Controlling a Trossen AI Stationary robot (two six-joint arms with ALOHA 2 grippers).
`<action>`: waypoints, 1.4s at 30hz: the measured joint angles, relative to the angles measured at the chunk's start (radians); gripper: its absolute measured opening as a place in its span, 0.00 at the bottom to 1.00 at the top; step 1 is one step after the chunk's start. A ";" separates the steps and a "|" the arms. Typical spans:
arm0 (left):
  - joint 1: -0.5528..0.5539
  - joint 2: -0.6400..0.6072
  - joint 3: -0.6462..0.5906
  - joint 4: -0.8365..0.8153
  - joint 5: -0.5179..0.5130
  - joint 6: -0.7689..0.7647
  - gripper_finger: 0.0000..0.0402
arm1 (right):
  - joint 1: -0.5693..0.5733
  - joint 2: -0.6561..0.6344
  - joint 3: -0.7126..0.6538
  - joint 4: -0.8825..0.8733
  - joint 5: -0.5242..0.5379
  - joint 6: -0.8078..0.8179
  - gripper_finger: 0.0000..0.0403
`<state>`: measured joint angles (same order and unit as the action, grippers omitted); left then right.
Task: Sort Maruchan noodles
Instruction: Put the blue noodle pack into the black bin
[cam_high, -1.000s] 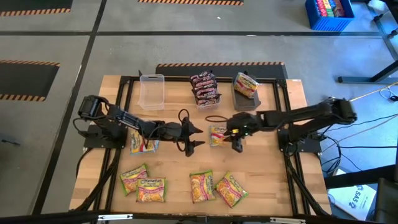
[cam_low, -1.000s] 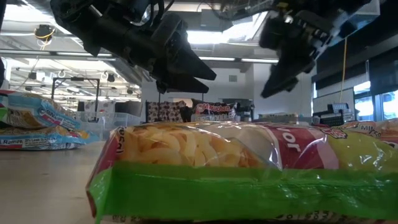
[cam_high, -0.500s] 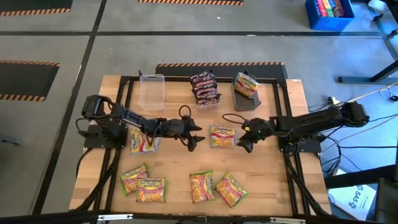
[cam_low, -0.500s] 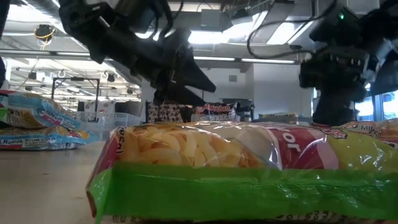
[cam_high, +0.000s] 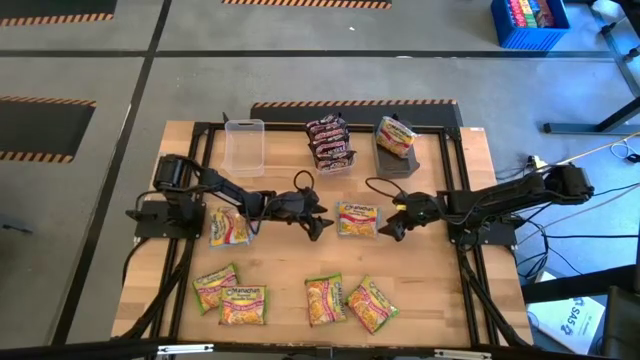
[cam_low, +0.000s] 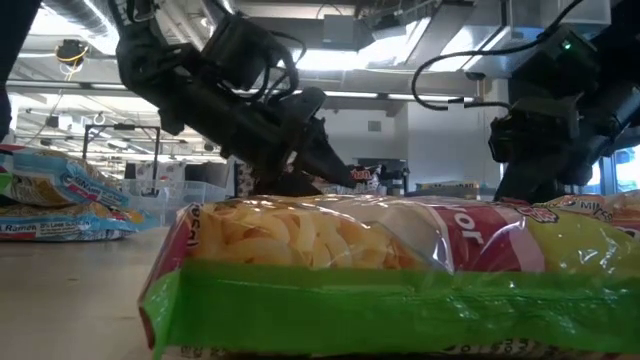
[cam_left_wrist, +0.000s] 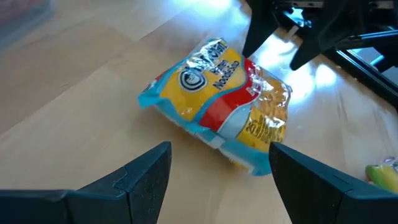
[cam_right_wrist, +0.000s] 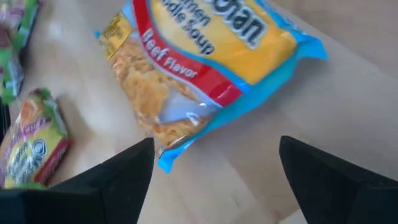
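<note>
Since a second ago the right gripper (cam_high: 397, 222) has come down from above the blue-edged beef packet (cam_high: 356, 219), drawn back to the packet's right and spread its fingers, while the left gripper (cam_high: 318, 222) has crept closer from the other side. From above, that packet lies flat mid-table between the two open, empty grippers; another blue-edged packet (cam_high: 229, 228) sits by the left arm, four yellow-green packets (cam_high: 241, 303) line the near edge, maroon packets (cam_high: 329, 141) stand at the back beside an empty clear tub (cam_high: 244, 146) and a dark grey tub (cam_high: 397, 148) holding one packet. The low view is filled by a green-edged packet (cam_low: 400, 275), both arms hanging behind it. In the left wrist view, the beef packet (cam_left_wrist: 217, 104) lies just ahead of the spread fingers (cam_left_wrist: 143, 177). In the right wrist view, it (cam_right_wrist: 205, 65) sits just beyond wide-open fingers (cam_right_wrist: 121, 174). It looks light, its film crinkly and slick, the noodle block inside brittle; a gentle pinch across opposite edges seems safest.
</note>
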<state>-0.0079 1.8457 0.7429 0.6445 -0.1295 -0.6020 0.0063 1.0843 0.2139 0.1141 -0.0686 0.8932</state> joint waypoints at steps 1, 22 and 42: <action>-0.002 0.006 0.008 0.000 0.000 0.000 0.66 | 0.000 0.000 -0.002 0.001 0.007 0.016 0.81; -0.008 0.209 0.158 0.005 0.085 0.067 0.66 | 0.000 0.201 -0.001 0.273 0.020 0.050 0.80; -0.013 0.209 0.157 -0.002 0.084 0.172 0.66 | -0.001 0.448 0.080 0.598 -0.009 -0.073 0.80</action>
<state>-0.0205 2.0548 0.9000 0.6426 -0.0460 -0.4296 0.0051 1.5326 0.2935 0.7121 -0.0776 0.8198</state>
